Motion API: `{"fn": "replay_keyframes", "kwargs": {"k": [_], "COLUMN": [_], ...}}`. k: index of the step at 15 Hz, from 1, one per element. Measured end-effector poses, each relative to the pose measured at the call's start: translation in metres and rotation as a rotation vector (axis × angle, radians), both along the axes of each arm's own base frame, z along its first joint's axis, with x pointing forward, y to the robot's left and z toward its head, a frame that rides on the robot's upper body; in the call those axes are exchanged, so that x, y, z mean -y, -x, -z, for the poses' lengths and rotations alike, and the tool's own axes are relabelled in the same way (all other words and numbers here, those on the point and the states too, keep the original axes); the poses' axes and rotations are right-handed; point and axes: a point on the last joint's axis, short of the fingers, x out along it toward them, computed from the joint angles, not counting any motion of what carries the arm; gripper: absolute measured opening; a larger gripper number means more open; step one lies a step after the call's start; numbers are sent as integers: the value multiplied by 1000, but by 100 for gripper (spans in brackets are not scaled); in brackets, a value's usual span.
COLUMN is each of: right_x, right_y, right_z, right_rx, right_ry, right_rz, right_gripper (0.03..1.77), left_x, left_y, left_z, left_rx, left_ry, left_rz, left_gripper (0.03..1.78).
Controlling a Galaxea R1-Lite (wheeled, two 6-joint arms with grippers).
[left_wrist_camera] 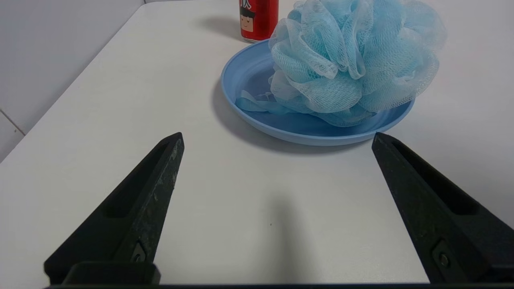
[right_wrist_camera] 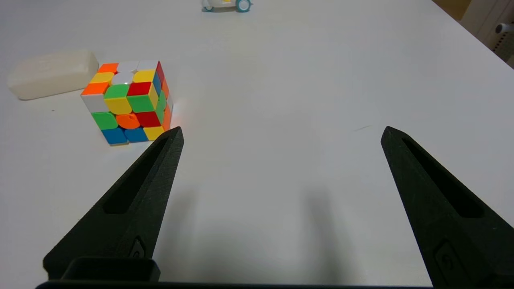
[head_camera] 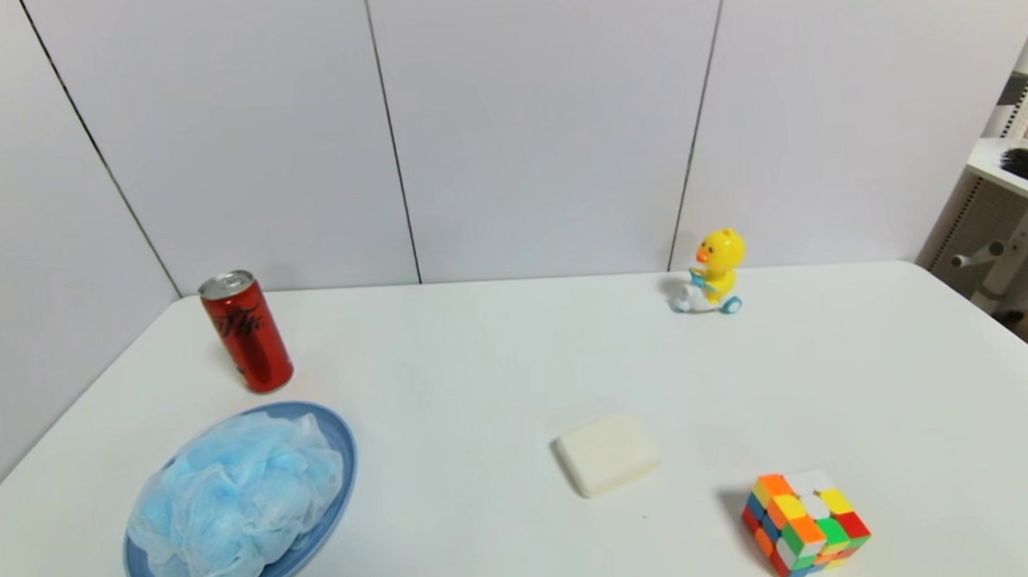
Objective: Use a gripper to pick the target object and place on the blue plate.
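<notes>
The pouf is sitting on the plate, a can just beyond. Only the wrist views are showing the left hand and right hand, both gaping wide and holding nothing.

left gripper: matte black pointed jaws, slotted, one screw each | right gripper: same

Quick count of the table: one blue plate, one bath pouf, one red soda can, one soap bar, one puzzle cube, one yellow duck toy, plus two grippers, left and right.
</notes>
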Motion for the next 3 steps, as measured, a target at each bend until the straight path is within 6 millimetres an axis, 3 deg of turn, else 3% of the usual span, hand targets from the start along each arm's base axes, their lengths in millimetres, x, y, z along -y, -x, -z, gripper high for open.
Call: {"fn": "replay_keyframes", "kwargs": {"k": [3], "right_x": [0], "right_y": [0], "right_z": [0], "right_rx": [2], "right_ry": [-1], "right_rz": [6], "right_gripper": [170], "left_x": [0], "left_y": [0], "left_z": [0], "left_rx": [0], "left_ry": [0], "left_rz": [0], "left_gripper": [169]}}
